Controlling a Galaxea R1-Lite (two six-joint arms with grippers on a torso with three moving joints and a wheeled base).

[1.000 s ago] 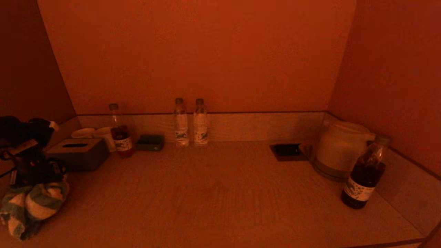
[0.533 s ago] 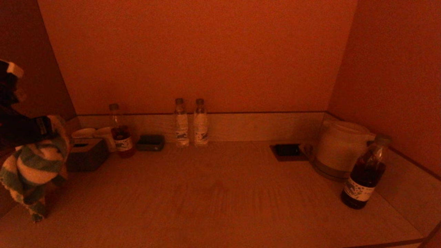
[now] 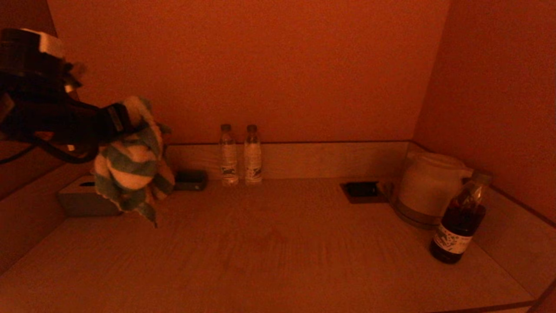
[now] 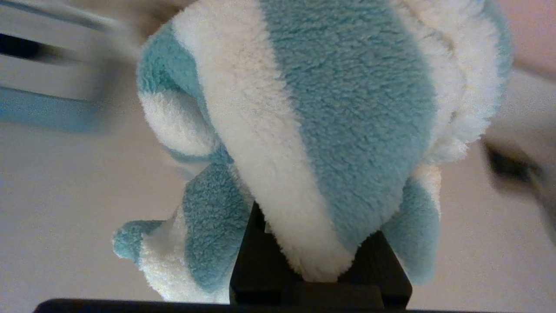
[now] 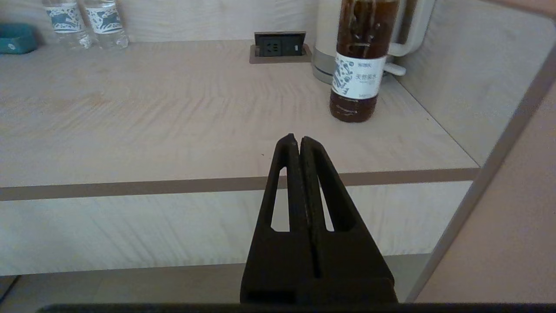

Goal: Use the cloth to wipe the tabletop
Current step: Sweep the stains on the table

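Note:
My left gripper (image 3: pixel 124 124) is shut on a fluffy blue-and-white striped cloth (image 3: pixel 130 167) and holds it in the air over the back left of the wooden tabletop (image 3: pixel 278 248). In the left wrist view the cloth (image 4: pixel 330 130) bunches out from between the black fingers (image 4: pixel 256 261) and hides their tips. My right gripper (image 5: pixel 299 139) is shut and empty, parked in front of the tabletop's front edge, outside the head view.
At the back left stand a tissue box (image 3: pixel 82 198) and a small dark box (image 3: pixel 190 179). Two water bottles (image 3: pixel 240 154) stand at the back middle. A socket (image 3: pixel 362 190), a white kettle (image 3: pixel 428 187) and a tea bottle (image 3: pixel 460 219) stand at the right.
My left arm has lifted the cloth off the front left of the table and carried it up and to the right, toward the back; it now hides the cups and bottle there.

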